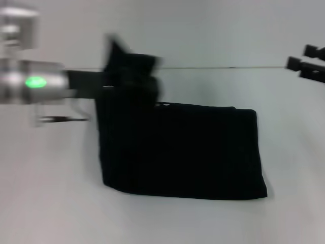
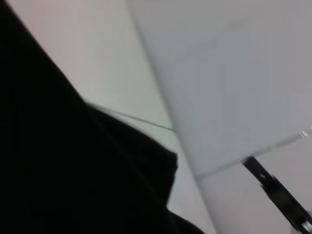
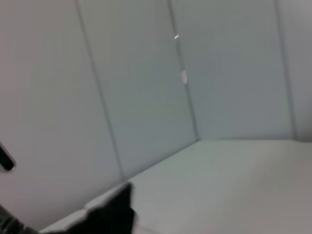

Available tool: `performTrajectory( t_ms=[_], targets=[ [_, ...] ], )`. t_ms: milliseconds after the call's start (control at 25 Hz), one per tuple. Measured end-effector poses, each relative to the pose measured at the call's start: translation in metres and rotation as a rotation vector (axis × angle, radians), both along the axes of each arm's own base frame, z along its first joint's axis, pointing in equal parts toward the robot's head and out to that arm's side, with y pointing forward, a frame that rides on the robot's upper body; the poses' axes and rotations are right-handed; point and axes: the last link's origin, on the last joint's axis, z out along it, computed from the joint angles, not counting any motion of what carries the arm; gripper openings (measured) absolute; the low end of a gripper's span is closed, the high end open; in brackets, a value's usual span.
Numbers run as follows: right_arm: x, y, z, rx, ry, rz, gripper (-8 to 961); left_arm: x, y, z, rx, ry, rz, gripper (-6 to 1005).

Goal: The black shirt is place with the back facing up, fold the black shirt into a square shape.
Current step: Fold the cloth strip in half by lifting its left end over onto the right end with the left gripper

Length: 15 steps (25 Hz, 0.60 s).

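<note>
Shirt (image 1: 183, 152) lies folded into a rectangle at table (image 1: 51, 203) centre, one bunched corner raised at its 11 o'clock. Left gripper (image 1: 129, 76) is at that raised corner, buried in fabric; jaw state cannot be told. Right gripper (image 1: 307, 63) hangs at 2 o'clock, well apart from shirt; jaws open

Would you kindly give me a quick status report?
Left gripper over the black shirt, at its far left corner. Right gripper moving at far right. Shirt folded into a rectangle on the table. No obstructions.
</note>
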Motion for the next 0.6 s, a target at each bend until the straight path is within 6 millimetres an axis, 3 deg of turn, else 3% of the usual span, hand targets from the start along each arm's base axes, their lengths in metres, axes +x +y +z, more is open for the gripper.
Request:
performTrajectory(
  t_ms=[120, 240, 400, 480, 600],
  targets=[
    [0.014, -0.007, 0.017, 0.036, -0.002, -0.026, 927, 0.045, 0.003, -0.047, -0.027, -0.007, -0.112, 99],
    [0.022, -0.010, 0.026, 0.050, -0.016, -0.042, 927, 0.065, -0.002, -0.088, -0.040, -0.007, -0.146, 107],
    [0.029, -0.013, 0.032, 0.055, -0.034, -0.061, 926, 0.055, -0.019, -0.138, -0.027, -0.058, -0.083, 118],
    [0.030, -0.013, 0.033, 0.049, -0.041, -0.065, 926, 0.047, -0.034, -0.149, 0.007, -0.104, -0.103, 123],
    [0.030, -0.012, 0.034, 0.036, -0.044, -0.075, 926, 0.047, -0.043, -0.151, 0.009, -0.136, -0.134, 132]
  ],
)
